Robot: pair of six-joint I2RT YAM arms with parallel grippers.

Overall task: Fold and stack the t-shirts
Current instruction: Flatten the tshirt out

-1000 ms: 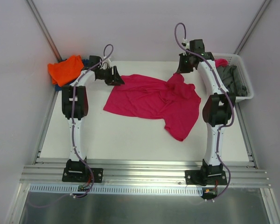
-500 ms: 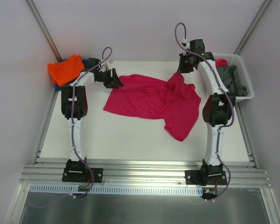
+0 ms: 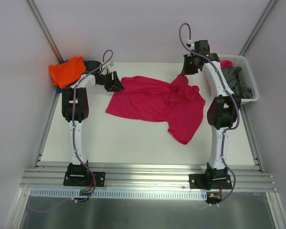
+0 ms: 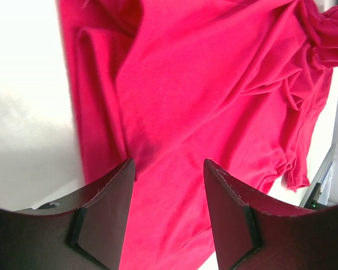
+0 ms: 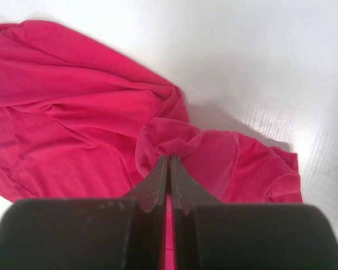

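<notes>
Status: magenta t-shirt (image 3: 157, 102) lies crumpled mid table (image 3: 133, 143). Right gripper (image 5: 168, 162) is pinched tight on a bunched fold at its far edge. Left gripper (image 4: 169, 169) has jaws spread wide over the far-left corner, gripping nothing. Orange t-shirt (image 3: 66, 70) sits far left.

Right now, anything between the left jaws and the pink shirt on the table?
Nothing visible. The left jaws stand open over the magenta t-shirt, with only its cloth showing between them in the wrist view. The right jaws are shut on a bunched fold of the same shirt.
</notes>
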